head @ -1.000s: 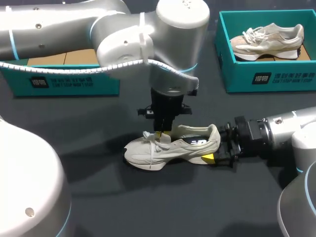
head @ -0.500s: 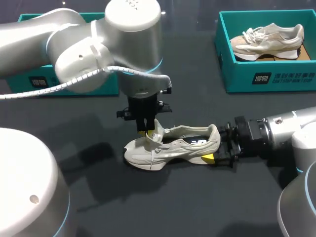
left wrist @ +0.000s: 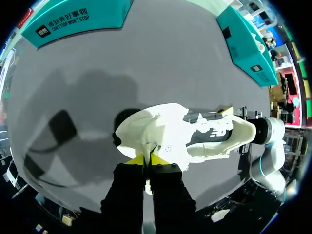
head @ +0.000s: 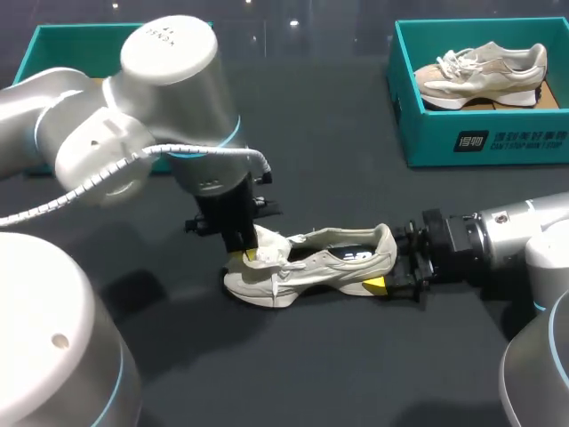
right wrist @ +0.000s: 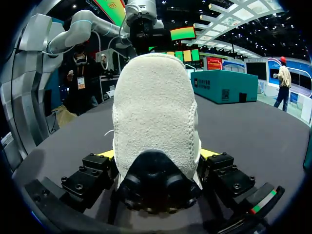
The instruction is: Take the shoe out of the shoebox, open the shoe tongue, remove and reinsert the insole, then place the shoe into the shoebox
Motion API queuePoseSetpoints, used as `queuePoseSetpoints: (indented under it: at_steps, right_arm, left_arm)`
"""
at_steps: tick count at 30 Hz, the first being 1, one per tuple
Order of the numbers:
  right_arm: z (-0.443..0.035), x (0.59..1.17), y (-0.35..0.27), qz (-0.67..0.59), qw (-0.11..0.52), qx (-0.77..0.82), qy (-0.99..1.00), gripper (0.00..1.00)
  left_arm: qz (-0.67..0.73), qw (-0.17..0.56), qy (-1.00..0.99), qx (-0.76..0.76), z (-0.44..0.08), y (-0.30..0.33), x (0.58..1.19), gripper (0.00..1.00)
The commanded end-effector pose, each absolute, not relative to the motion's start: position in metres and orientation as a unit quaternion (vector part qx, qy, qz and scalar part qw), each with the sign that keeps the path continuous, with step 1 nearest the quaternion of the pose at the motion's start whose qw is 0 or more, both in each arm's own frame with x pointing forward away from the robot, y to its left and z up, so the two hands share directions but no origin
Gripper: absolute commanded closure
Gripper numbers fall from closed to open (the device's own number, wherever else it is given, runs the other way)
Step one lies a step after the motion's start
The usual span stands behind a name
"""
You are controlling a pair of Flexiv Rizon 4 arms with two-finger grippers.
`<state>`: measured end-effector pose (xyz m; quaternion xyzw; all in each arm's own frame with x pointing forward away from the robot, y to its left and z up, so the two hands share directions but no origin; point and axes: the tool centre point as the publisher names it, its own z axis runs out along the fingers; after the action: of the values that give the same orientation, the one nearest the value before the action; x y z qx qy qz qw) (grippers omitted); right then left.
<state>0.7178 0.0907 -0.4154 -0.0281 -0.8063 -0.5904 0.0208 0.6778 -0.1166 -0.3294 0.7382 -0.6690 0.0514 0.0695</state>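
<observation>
A cream sneaker [head: 329, 265] lies on its sole on the dark table, toe to the left. My left gripper [head: 246, 256] stands over the toe, shut on the shoe tongue [head: 269, 245], which is folded over toward the toe. In the left wrist view the yellow tips [left wrist: 147, 158] pinch the white tongue [left wrist: 158, 134], with the shoe's dark opening beyond. My right gripper [head: 388, 283] holds the heel from the right. The right wrist view shows the heel [right wrist: 153, 112] filling the space between the right gripper's fingers [right wrist: 155, 156], both touching its sides.
A teal shoebox [head: 498, 138] at the back right holds a second beige sneaker [head: 480, 76]. Another teal shoebox [head: 40, 53] stands at the back left, partly hidden behind my left arm. Bare table lies in front of the shoe.
My left arm has swung left toward the toe and come lower, pulling the tongue forward and open. The right gripper and the shoe's heel have stayed put.
</observation>
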Motion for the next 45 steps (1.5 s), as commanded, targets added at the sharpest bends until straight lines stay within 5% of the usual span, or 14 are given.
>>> queuePoseSetpoints:
  at_steps: [1, 15, 25, 45]
  right_arm:
    - [-0.416, 0.718, 0.09, -0.589, 0.021, -0.029, -0.807, 1.0]
    - [-0.416, 0.718, 0.09, -0.589, 0.021, -0.029, -0.807, 1.0]
    - [-0.416, 0.718, 0.09, -0.589, 0.021, -0.029, -0.807, 1.0]
    - [-0.416, 0.718, 0.09, -0.589, 0.021, -0.029, -0.807, 1.0]
  left_arm:
    - [0.086, 0.117, -0.661, 0.736, -0.344, -0.111, 0.682, 1.0]
    - [0.04, 0.116, -0.662, 0.739, -0.369, -0.111, 0.686, 0.95]
    - [0.036, 0.103, -0.667, 0.737, -0.361, -0.105, 0.684, 0.56]
    - [0.091, 0.049, -0.714, 0.692, -0.283, -0.131, 0.689, 0.58]
